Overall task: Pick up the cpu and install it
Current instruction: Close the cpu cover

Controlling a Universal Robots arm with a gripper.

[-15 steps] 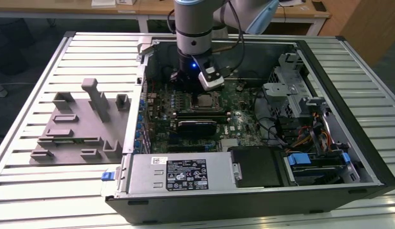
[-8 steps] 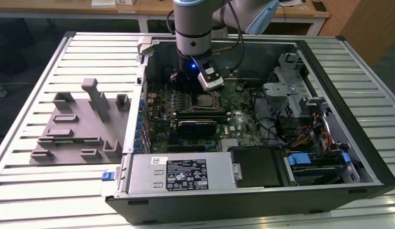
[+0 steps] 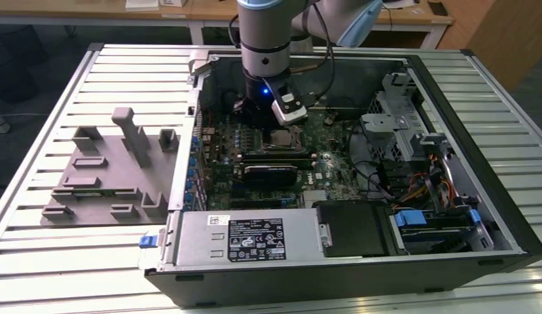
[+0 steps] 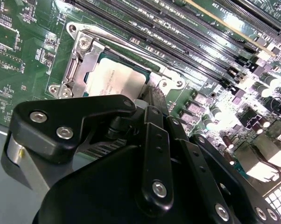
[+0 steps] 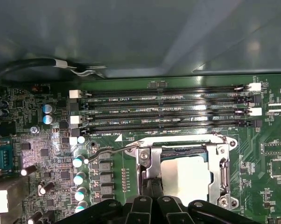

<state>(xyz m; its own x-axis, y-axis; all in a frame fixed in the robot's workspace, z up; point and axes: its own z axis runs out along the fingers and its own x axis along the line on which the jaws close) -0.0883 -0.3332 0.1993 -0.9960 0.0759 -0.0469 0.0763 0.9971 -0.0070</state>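
Cpu: small flat square cpu [image 5: 187,175] with a pale silvery metal top, lying flat in its seat on the board; seen also in the second wrist view [image 4: 115,79] and the exterior view [image 3: 280,138].
Socket frame: silver metal socket frame [image 5: 223,168] with screws at its corners, closed around the cpu's edges.
Gripper: black linkage-type gripper [image 5: 152,184] on the grey arm, lowered into the case, tip just beside one edge of the cpu.
Jaws: shut, holding nothing.
Motherboard: green printed motherboard [image 5: 266,154], flat on the case floor.
Memory slots: long black memory slots [image 5: 168,109], in parallel rows next to the socket frame.
Computer case: black open computer case [image 3: 480,131], on its side.
Fixture block: grey plastic fixture block [image 3: 105,170], on the exterior view's left of the case.
Table: slatted metal table [image 3: 44,261], beneath both.
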